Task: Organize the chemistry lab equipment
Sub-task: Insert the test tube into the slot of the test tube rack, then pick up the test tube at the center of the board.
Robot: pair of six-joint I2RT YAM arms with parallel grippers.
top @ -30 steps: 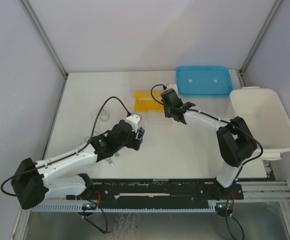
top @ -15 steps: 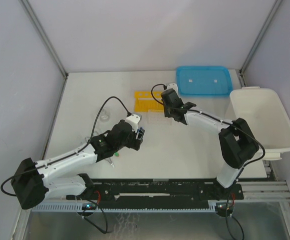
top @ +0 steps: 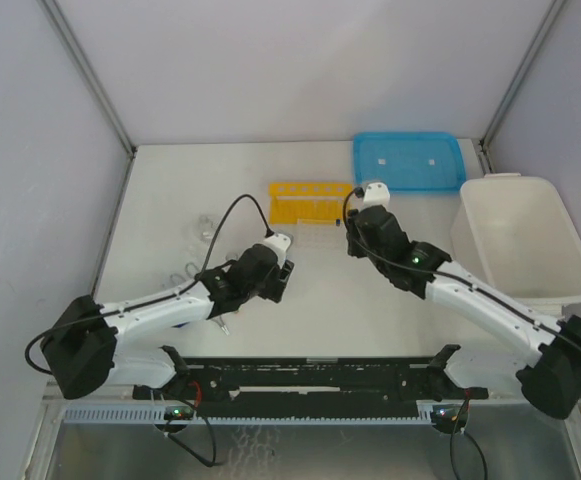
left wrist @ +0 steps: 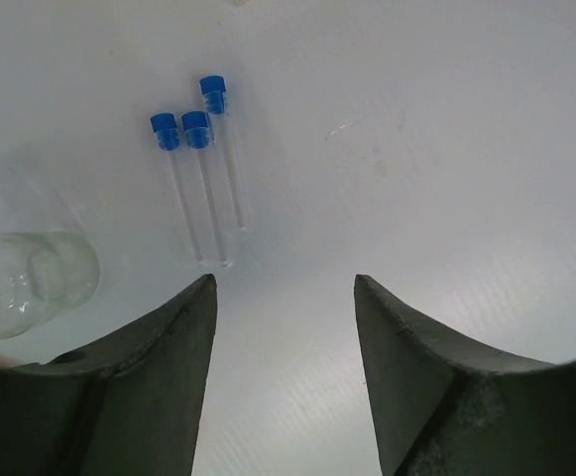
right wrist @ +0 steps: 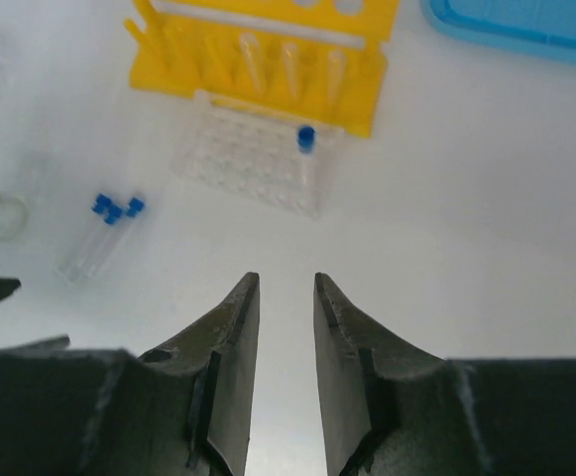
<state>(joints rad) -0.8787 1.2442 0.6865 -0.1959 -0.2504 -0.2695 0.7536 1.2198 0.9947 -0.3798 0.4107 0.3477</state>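
White table (top: 370,310) fills the workspace, walled on three sides by pale panels. At the back lies a blue lid (top: 408,160), and a white tub (top: 560,250) sits at the right edge. The yellow rack (top: 308,202) stands near the back centre, with a clear plate (right wrist: 258,167) touching its near side; one blue-capped tube (right wrist: 305,149) rests on that plate.

The left gripper (left wrist: 283,288) hangs over the table with its jaws wide apart and nothing between them. Just ahead of it three tubes (left wrist: 200,178) lie side by side, caps pointing away, and a glass vessel (left wrist: 30,283) lies on its side to the left. The right gripper (right wrist: 286,297) hovers near the rack, its fingers (right wrist: 230,327) parted by only a narrow gap, holding nothing. More small glassware (top: 206,228) sits at the table's left; its shape is too faint to tell.
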